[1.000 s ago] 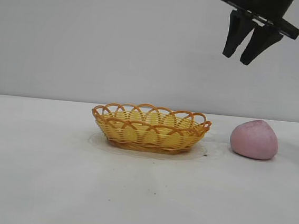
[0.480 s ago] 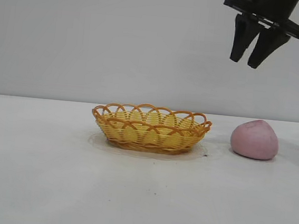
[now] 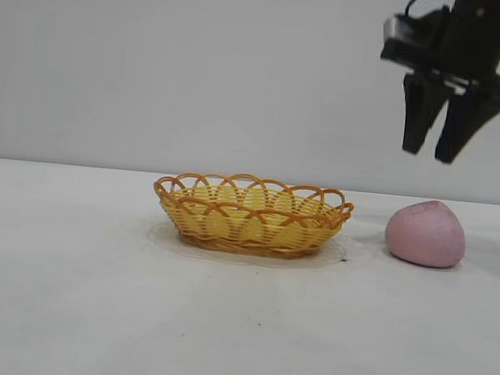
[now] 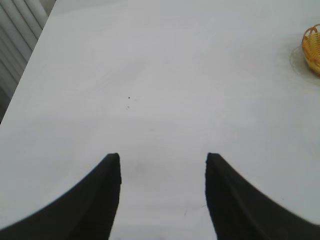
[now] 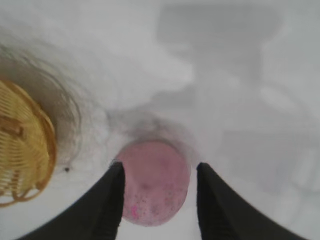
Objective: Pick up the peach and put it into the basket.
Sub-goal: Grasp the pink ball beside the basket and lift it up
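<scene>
At the upper right of the exterior view we see the right gripper hanging open and empty, directly above the peach, which sits on the white desk at the right, apart from the basket in the middle. The peach is matte, dusty pink and rounded. The basket is woven yellow wicker, oval, with a looped rim. The left gripper is open too, far from the peach.

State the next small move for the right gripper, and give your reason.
Probably lower straight down. The right gripper hangs open above the peach, which sits on the table beside the basket. In the right wrist view the peach shows between its fingers, so it looks lined up but too high to close.
</scene>
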You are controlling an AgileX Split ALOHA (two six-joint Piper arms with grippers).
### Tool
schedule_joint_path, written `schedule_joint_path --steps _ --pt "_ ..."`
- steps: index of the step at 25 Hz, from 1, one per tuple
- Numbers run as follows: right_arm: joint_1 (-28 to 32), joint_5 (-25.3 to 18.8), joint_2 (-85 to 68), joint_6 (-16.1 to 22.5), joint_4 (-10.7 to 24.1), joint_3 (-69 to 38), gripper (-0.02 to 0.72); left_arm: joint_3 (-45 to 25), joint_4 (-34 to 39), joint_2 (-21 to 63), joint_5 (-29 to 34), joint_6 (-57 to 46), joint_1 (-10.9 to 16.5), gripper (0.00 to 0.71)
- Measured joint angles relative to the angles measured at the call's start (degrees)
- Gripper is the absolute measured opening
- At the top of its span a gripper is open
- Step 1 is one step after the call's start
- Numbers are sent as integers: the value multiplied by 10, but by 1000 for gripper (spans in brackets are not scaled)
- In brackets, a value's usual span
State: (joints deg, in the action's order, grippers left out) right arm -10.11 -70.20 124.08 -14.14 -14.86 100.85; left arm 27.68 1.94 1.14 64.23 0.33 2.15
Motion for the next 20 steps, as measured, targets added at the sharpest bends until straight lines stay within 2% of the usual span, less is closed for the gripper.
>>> schedule_joint_path --steps 6,10,13,15,17,20 --pt "-22 2 0 -4 -1 -79 333 0 0 0 0 0 1 334" --pt "-42 21 0 -14 22 -89 103 0 0 0 0 0 1 334" --pt "-52 27 0 -12 52 -90 0 0 -1 0 0 0 1 334" --pt "-54 33 -7 -3 74 -91 0 0 -1 0 0 0 1 334" --pt "-54 41 -25 0 81 -93 0 0 -2 0 0 0 1 334" --pt "-56 61 -62 -10 59 -93 0 0 -4 0 0 0 1 334"
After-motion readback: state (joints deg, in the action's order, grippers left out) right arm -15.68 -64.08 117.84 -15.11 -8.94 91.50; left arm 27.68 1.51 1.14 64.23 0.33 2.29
